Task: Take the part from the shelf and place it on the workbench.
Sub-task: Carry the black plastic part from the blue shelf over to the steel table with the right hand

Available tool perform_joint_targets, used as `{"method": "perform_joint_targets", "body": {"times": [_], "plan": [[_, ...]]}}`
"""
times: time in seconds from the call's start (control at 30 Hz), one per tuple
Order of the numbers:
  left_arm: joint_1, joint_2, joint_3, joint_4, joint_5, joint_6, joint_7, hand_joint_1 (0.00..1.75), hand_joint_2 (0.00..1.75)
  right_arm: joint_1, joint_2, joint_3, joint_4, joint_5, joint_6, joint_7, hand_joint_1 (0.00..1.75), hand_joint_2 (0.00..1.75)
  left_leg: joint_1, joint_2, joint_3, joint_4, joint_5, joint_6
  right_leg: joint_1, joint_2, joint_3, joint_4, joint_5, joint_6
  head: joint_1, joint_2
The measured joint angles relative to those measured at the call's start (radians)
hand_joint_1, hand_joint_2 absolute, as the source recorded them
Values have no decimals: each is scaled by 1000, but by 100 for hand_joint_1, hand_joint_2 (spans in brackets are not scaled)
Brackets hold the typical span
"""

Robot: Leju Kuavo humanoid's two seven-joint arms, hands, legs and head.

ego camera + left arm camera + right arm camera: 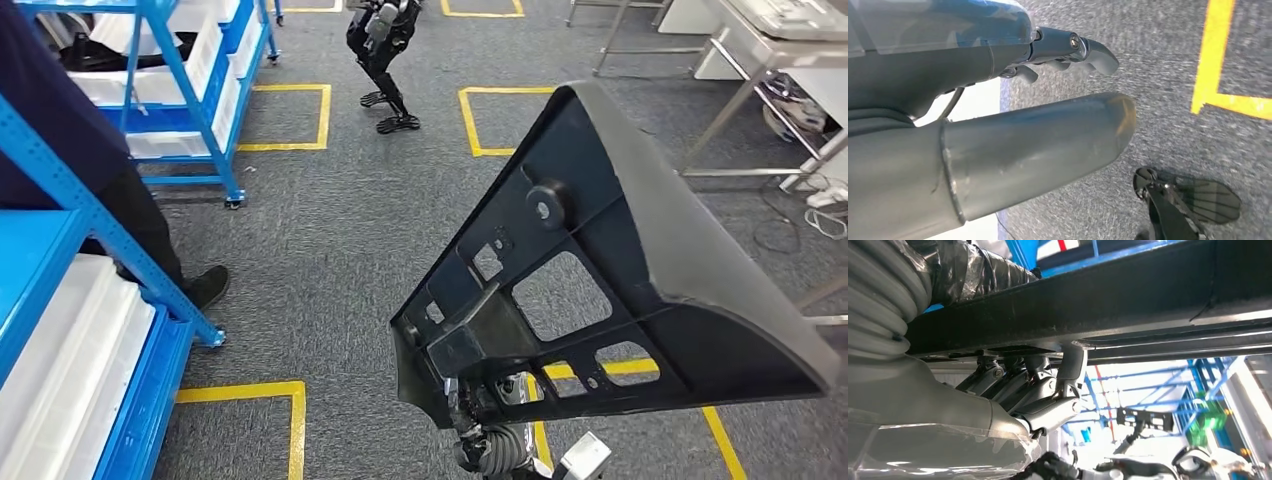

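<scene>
Grey carpet floor (330, 250) with yellow tape squares, blue shelves (60, 300) at left, a metal counter (770, 50) far right. The right hand (1038, 395) holds the black part (600, 270) aloft, long axis slanting up and away. The left hand (1068, 50) hangs empty, fingers slightly curled.

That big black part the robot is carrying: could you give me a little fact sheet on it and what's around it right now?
Part: black plastic panel, four-sided, ribbed, with cut-out holes
Held by: right hand, fingers hooked against its edge
Left hand: holds nothing, hangs over the grey carpet
Shelf: blue rack at the left, with a person standing beside it
Workbench: metal table ahead at the right
Floor: yellow tape squares
Also there: another dark robot in the distance
</scene>
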Motion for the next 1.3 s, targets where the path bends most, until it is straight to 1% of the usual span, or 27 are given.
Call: {"method": "perform_joint_targets", "body": {"times": [0.07,0.1,0.13,0.2,0.23,0.3,0.33,0.4,0.43,0.47,0.5,0.53,0.57,0.63,0.7,0.73,0.77,0.83,0.9,0.93,0.97,1.0,1.07,1.13,1.2,1.23,1.3], "plan": [[-1,-1,0,0,-1,-2,0,0,0,0,0,0,0,2,-2,0,175,175,-3,19,8,-3,-5,-4,16,-49,64,-120,38,-16,0,0],[-1,-1,0,0,-2,-2,0,0,0,0,0,0,0,3,-4,0,175,175,-4,28,11,-5,-7,-7,24,-66,77,-148,41,-23,0,0],[-1,-1,0,0,-2,-2,0,0,0,0,0,0,0,5,-5,0,175,175,-5,38,14,-8,-8,-10,30,-70,79,-155,38,-27,0,0],[-3,-2,0,0,-5,-2,0,0,0,2,0,0,0,7,-9,0,175,175,-4,53,23,-13,-14,-19,27,-46,81,-167,43,-34,0,0],[-4,-1,0,0,-7,-2,0,0,0,4,1,-1,-1,8,-10,0,175,175,-4,41,25,-5,-24,-24,23,-34,86,-175,47,-38,0,0],[-4,-1,0,0,-10,-3,0,0,0,5,2,-1,-1,10,-11,0,175,175,-3,-12,0,69,-70,-30,15,-11,97,-189,54,-48,-1,0],[-3,-1,0,0,-10,-4,0,0,0,5,2,-1,-1,10,-11,0,175,175,-3,-38,-28,134,-100,-31,15,1,98,-190,55,-52,-1,0],[0,-1,0,0,-11,-5,0,0,0,5,2,-1,-1,10,-12,0,175,175,0,-56,-87,246,-134,-35,15,28,98,-186,53,-54,-1,0],[2,0,0,0,-11,-5,0,0,0,5,2,-1,0,10,-12,0,175,175,1,-57,-99,259,-124,-37,14,45,98,-183,52,-54,-1,0],[4,0,0,0,-12,-5,0,0,0,5,2,-1,0,10,-13,0,175,175,3,-60,-95,233,-94,-39,12,62,98,-178,49,-52,-1,0],[4,1,0,0,-14,-5,0,0,0,5,2,-1,0,10,-14,0,175,175,6,-67,-77,177,-52,-41,9,78,98,-171,46,-48,-1,0],[4,2,0,0,-17,-4,0,0,0,5,2,-1,0,11,-16,0,175,175,9,-86,-55,117,-20,-42,6,92,97,-163,42,-43,-1,0],[3,2,0,0,-23,-4,-3,0,0,5,2,-1,0,12,-20,1,175,175,11,-107,-37,66,0,-42,5,104,92,-153,37,-37,-1,0],[2,-1,-1,0,-39,-2,-14,0,0,8,2,-4,-2,13,-30,1,175,175,10,-135,-24,25,3,-35,3,123,82,-142,35,-24,-1,0],[-1,-6,-2,0,-51,0,-23,0,0,15,2,-9,-5,14,-37,1,175,175,8,-119,-21,18,7,-21,1,138,74,-142,39,-13,-1,0],[-1,-8,-2,0,-53,2,-24,0,0,19,2,-12,-7,15,-39,1,175,175,9,-107,-19,15,10,-14,2,126,70,-136,35,-8,-1,0],[-1,-10,-3,0,-55,3,-25,0,0,21,2,-14,-8,15,-41,1,175,175,10,-95,-17,11,13,-8,3,102,60,-116,21,-3,-1,0],[3,-12,-3,-1,-55,4,-27,0,0,24,2,-16,-10,15,-42,1,175,175,9,-70,-17,6,15,-2,4,41,12,-15,-36,6,0,0],[6,-13,-3,-1,-56,5,-27,0,0,26,2,-17,-11,15,-43,1,175,175,8,-43,-18,6,13,-1,-1,22,-46,100,-82,13,0,0],[6,-13,-3,-1,-56,5,-27,0,0,28,2,-18,-11,15,-43,1,175,175,7,-30,-17,6,11,-1,-3,20,-57,120,-79,14,0,0],[6,-13,-3,0,-57,5,-27,0,0,29,2,-19,-11,16,-43,1,175,175,7,-17,-15,6,9,-1,-4,17,-47,100,-57,13,0,0],[5,-13,-3,0,-58,4,-27,0,0,30,2,-20,-11,18,-43,1,175,175,7,-6,-11,6,6,-2,-3,11,-19,44,-23,10,0,0],[4,-14,-3,-1,-62,3,-27,0,0,31,3,-20,-13,27,-43,2,175,175,5,14,-2,5,-1,-6,7,-29,50,-91,30,-2,0,0],[3,-16,-3,-1,-63,0,-25,0,0,32,5,-20,-14,34,-45,2,175,175,3,30,4,1,-6,-14,20,-54,79,-151,39,-14,0,0],[-1,-16,-3,-1,-62,-3,-20,0,0,32,7,-21,-15,38,-46,5,175,175,1,50,13,-6,-10,-23,22,-36,83,-160,39,-23,-1,0],[-4,-16,-2,-1,-62,-4,-17,0,0,33,7,-21,-16,40,-47,6,175,175,1,46,18,-3,-16,-28,19,-24,89,-169,42,-28,-1,0],[-5,-15,-2,-1,-62,-5,-15,0,0,33,9,-21,-19,44,-47,10,175,175,2,5,3,48,-51,-34,11,-3,104,-188,48,-39,-1,0]]}}
